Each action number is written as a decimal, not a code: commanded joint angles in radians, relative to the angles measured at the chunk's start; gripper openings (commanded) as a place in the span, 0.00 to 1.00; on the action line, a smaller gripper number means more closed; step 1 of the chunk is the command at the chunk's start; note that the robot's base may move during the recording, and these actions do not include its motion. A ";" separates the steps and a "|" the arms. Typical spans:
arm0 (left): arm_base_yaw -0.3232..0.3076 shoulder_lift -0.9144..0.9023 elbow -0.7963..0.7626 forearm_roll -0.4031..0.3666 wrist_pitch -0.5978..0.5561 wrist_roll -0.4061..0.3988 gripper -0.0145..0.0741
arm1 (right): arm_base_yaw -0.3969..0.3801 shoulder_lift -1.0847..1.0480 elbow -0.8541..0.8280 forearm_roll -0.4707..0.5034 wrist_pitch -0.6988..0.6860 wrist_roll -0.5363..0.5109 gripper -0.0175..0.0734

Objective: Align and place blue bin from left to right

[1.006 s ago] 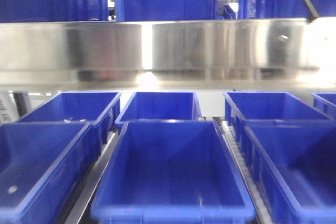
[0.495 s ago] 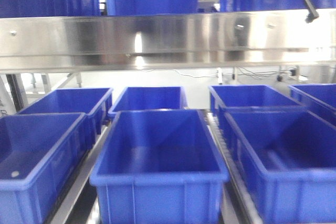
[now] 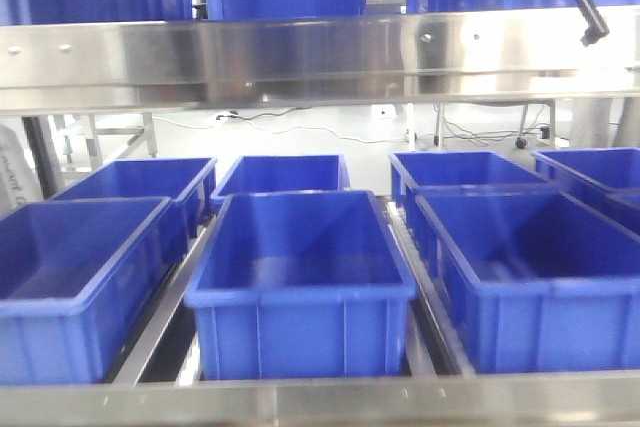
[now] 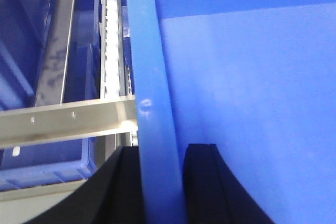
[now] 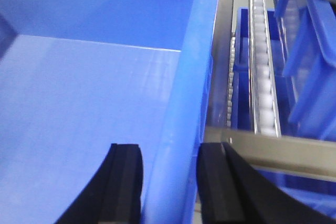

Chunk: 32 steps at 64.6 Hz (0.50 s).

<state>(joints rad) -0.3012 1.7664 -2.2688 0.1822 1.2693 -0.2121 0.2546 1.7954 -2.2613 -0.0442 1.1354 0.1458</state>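
At the front edge of the rack, the left gripper (image 4: 161, 184) has its two black fingers (image 4: 202, 182) drawn narrow on the left rim of the blue bin (image 4: 252, 103), one outside the wall and one inside, both touching it. The right gripper (image 5: 170, 182) clamps the opposite rim the same way, its own fingers (image 5: 123, 182) pressed to either face of the wall. The bin is thus held between the two arms by its side rims, and its walls run away from the wrist cameras and pass over the steel front rail (image 4: 68, 121). Just outside each held rim lies a white roller track (image 4: 111, 51), with other blue bins (image 5: 307, 45) beyond it.

Which bin of the front view is the held one cannot be told. That view shows a middle bin (image 3: 300, 267) between a left bin (image 3: 70, 257) and a right bin (image 3: 530, 257), with a second row behind.

Compared with a second ago, the whole rack sits smaller and higher in the front view. A bottom steel rail (image 3: 320, 402) has come into sight, the upper beam (image 3: 320, 52) stands higher, the pale floor (image 3: 300, 142) shows behind the back row, and the blur has gone. The bins keep their places relative to one another.
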 commanded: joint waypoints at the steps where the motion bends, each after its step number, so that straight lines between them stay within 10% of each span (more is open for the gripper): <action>1: -0.013 -0.033 -0.019 -0.038 -0.070 0.017 0.15 | -0.003 -0.019 -0.019 -0.032 -0.118 0.022 0.11; 32: -0.013 -0.033 -0.019 -0.038 -0.070 0.017 0.15 | -0.003 -0.019 -0.019 -0.032 -0.118 0.022 0.11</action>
<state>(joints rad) -0.3012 1.7641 -2.2688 0.1841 1.2732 -0.2121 0.2546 1.7954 -2.2613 -0.0442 1.1354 0.1458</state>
